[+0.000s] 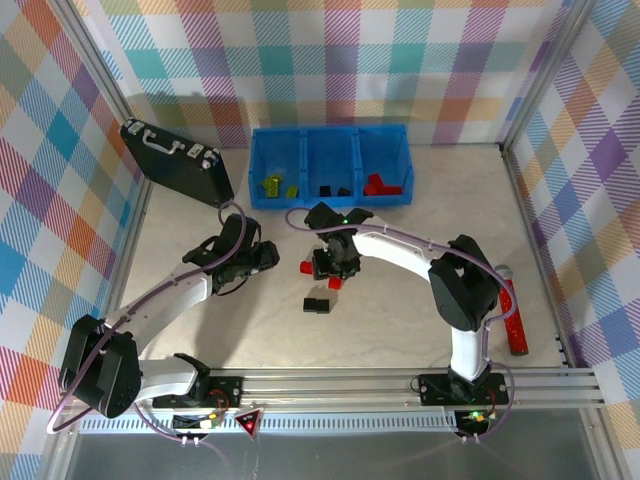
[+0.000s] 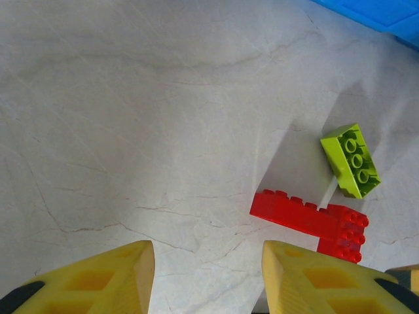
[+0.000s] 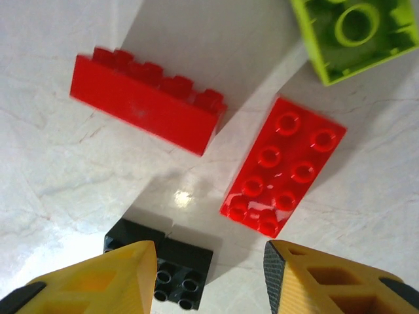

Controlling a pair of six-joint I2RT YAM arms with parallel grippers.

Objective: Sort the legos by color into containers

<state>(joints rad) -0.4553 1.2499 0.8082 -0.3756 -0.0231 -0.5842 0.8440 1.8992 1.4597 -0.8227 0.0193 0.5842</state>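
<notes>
The blue bin [image 1: 330, 188] at the back has three containers holding lime green legos [image 1: 272, 186], black legos [image 1: 333, 190] and red legos [image 1: 380, 185]. On the table lie a red lego on its side [image 3: 147, 108], a red lego studs up [image 3: 285, 167], a lime green lego [image 3: 357, 36] and two black legos [image 3: 173, 271]. My right gripper [image 3: 209, 268] hovers open over them, the black legos beside its left finger, nothing between the fingers. My left gripper [image 2: 208, 275] stands open over bare table, left of the red lego [image 2: 308, 219] and the green lego [image 2: 351, 160].
A black briefcase [image 1: 175, 160] leans at the back left. A long red glittery tube [image 1: 515, 320] lies at the right edge. Plaid walls close in three sides. Two black legos [image 1: 318, 303] sit just in front of the right gripper [image 1: 335, 265].
</notes>
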